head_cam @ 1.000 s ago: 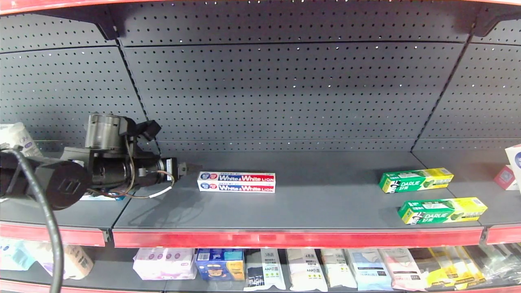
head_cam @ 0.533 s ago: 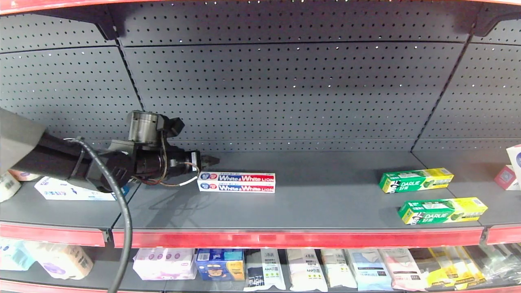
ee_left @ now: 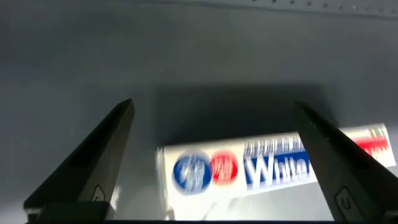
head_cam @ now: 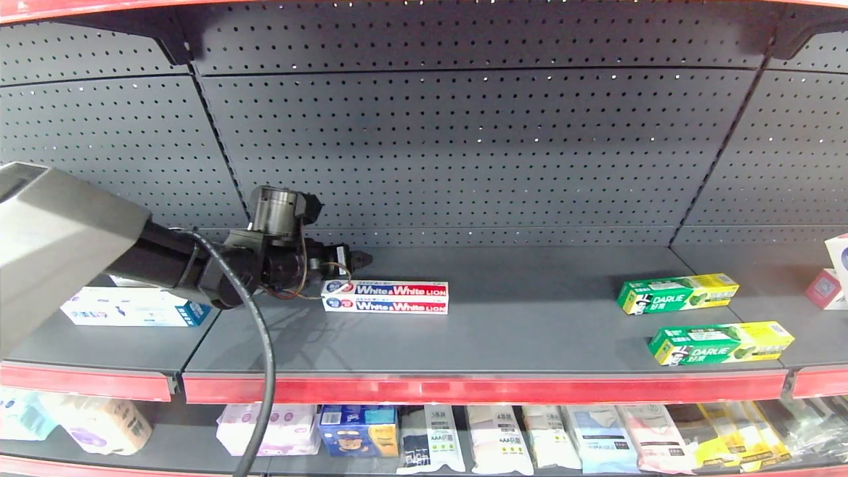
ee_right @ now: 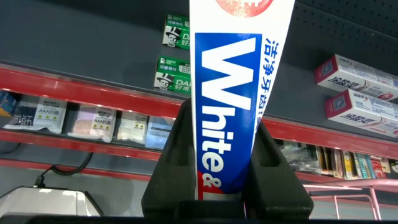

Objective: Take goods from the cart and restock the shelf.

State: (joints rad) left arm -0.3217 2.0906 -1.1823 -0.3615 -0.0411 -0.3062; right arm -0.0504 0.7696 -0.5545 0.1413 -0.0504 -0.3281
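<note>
A white-and-red toothpaste box (head_cam: 385, 296) lies flat on the grey shelf (head_cam: 483, 387), left of its middle. My left gripper (head_cam: 361, 260) hovers just behind and above the box's left end. Seen from the left wrist, this gripper (ee_left: 212, 104) is open, its fingers (ee_left: 93, 168) spread wide on either side of the box (ee_left: 249, 169) without touching it. My right gripper (ee_right: 225, 118) is shut on a white-and-blue toothpaste box (ee_right: 227, 81) held upright, away from the shelf.
Two green toothpaste boxes (head_cam: 677, 293) (head_cam: 719, 342) lie at the shelf's right end. A white-and-blue box (head_cam: 132, 306) sits in the left bay under my left arm. The lower shelf (head_cam: 464, 437) holds several packs. Bare shelf stretches between the red-white box and the green ones.
My left arm has travelled right along the shelf, from the left bay's edge to just behind the white-and-red box's left end. The boxes on the shelf have not moved.
</note>
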